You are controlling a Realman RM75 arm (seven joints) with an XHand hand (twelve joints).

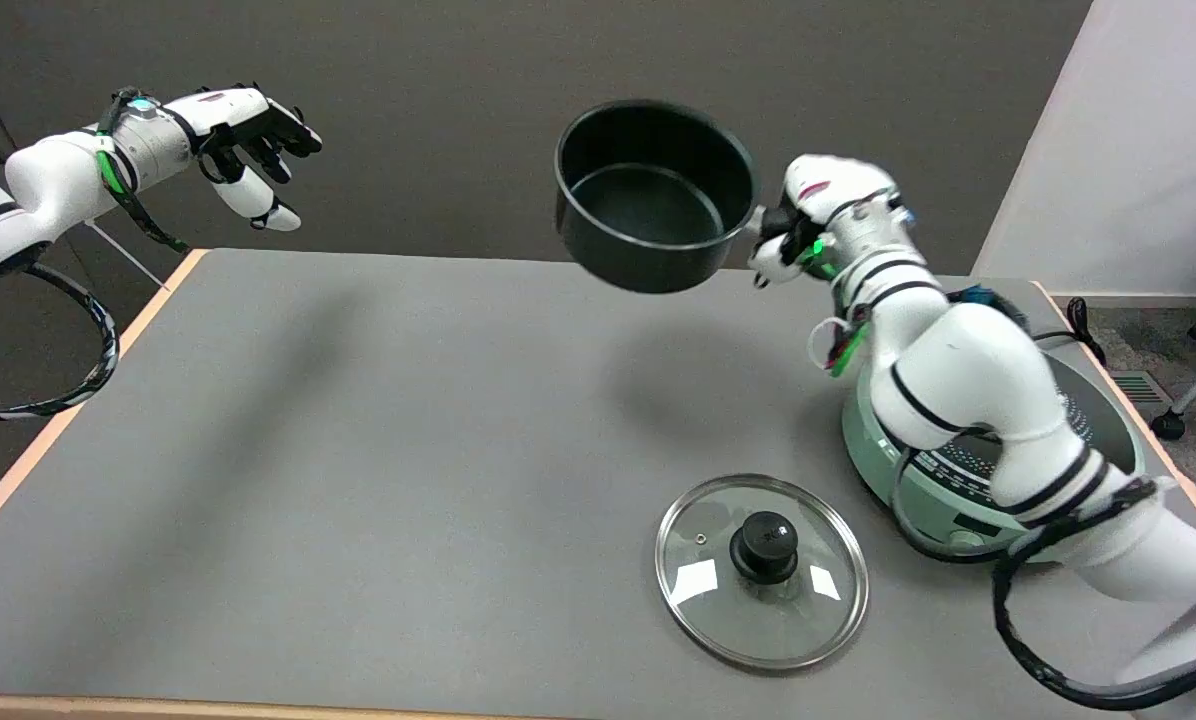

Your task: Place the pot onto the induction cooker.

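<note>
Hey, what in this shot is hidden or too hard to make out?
Head view only:
- Induction cooker: most of its top and control panel sit behind the right arm; panel markings too small to read.
- Pot handle: covered by the right hand gripping it.
- Right arm's base: cut off by the lower right edge.
- Glass lid knob text: too small.

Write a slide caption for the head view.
Right hand holds the black pot above the table.
</note>
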